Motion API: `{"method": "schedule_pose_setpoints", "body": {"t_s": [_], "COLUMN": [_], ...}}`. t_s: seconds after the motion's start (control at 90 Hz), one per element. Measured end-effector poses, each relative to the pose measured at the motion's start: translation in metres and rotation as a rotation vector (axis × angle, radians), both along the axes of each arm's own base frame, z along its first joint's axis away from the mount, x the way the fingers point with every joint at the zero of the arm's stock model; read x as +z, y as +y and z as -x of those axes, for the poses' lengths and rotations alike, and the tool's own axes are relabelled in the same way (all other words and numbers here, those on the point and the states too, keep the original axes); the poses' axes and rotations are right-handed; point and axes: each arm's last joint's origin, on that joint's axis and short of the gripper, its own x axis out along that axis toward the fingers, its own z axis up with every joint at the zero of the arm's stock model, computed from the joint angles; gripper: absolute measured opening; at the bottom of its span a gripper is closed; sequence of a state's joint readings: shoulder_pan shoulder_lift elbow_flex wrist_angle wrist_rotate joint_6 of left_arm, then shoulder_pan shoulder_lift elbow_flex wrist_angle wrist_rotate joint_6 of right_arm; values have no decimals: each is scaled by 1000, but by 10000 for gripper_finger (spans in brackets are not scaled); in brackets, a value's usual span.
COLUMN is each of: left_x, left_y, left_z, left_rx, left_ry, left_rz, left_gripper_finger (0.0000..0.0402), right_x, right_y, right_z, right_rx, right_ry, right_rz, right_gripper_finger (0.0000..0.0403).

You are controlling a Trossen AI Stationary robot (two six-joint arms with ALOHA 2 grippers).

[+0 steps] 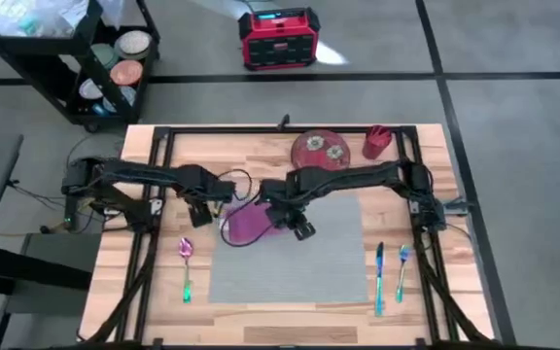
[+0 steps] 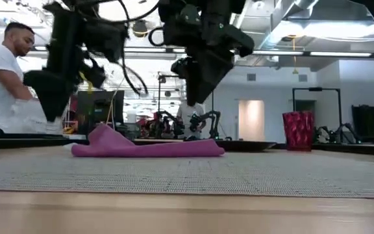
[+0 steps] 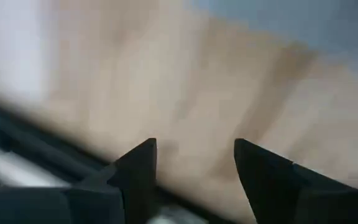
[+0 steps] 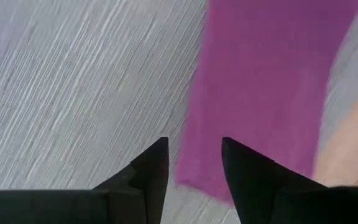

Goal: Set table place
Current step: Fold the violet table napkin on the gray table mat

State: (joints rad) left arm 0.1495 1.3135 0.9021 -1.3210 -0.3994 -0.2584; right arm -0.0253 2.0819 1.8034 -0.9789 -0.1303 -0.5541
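The grey placemat (image 1: 304,258) lies flat on the wooden table (image 1: 426,321). A magenta napkin (image 1: 246,226) lies crumpled on the mat's far left part and shows as a low heap in the low view (image 2: 148,148). My right gripper (image 4: 194,162) hangs open above the napkin's right end (image 1: 299,228), its fingers clear of the cloth (image 2: 197,94). My left gripper (image 3: 194,162) stands open over bare wood, just left of the napkin (image 1: 199,216).
A red patterned plate (image 1: 321,149) and a red cup (image 1: 377,142) stand at the table's far side. A spoon (image 1: 187,264) lies left of the mat; a knife (image 1: 380,274) and a fork (image 1: 402,262) lie right of it. A person (image 2: 5,78) stands beyond the table.
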Motion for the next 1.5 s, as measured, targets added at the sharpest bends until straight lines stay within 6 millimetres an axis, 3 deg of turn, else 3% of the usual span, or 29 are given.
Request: {"method": "schedule_pose_setpoints", "body": {"t_s": [0.233,0.422,0.578,0.811,0.9,1.144,1.5], "left_x": [42,54,54,48,46,44,44], "left_y": [-2,-6,-6,-3,-2,-1,-1], "left_z": [67,87,86,71,66,60,61], "left_rx": [249,375,375,359,324,297,300], "left_ry": [-256,-447,-456,-418,-402,-383,-390], "left_rz": [-85,-105,-105,-102,-99,-96,-97], "left_gripper_finger": [185,179,178,178,178,178,178], "right_x": [-8,-23,-57,-79,-74,-23,-61], "right_y": [-13,-13,-7,-13,-17,-20,-31], "right_z": [-6,-9,-9,-9,-8,-1,-8], "right_rx": [-27,-30,-44,-87,-106,-84,-109], "right_ry": [-13,30,182,271,266,112,193], "right_rz": [-23,-99,-124,-130,-131,-75,-90], "right_gripper_finger": [134,134,134,134,134,134,134]}}
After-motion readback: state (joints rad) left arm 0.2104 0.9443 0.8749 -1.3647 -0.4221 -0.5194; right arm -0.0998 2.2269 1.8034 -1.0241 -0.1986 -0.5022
